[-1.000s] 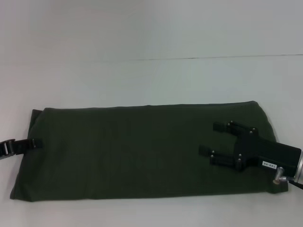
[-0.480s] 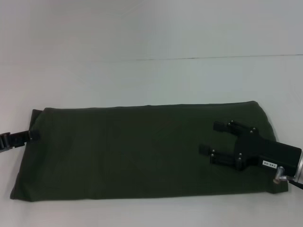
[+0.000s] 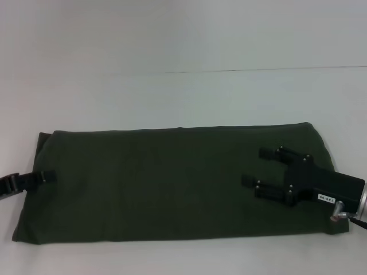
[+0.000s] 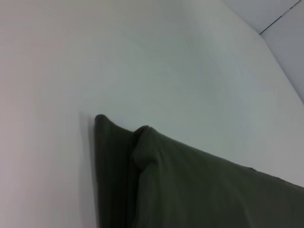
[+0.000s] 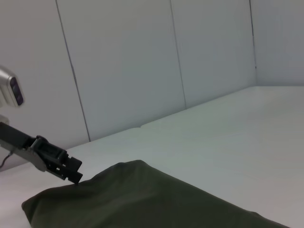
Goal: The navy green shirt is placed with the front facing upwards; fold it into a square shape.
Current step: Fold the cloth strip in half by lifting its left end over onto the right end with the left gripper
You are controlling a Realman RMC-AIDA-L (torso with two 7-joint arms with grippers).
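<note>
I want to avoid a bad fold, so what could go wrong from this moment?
The left gripper reaches only the edge of the navy green shirt, so it may catch just one layer, or slip off. The right gripper has its jaws open above the cloth; closing there could bunch it.

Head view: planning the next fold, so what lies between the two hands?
Only the shirt, a flat plain green band, between the left hand and the right hand.

Left gripper [image 3: 43, 178]: arm cut off at frame edge. Shirt [image 3: 172, 183]: lettering hidden; right end partly covered beneath right gripper [image 3: 255, 167].
</note>
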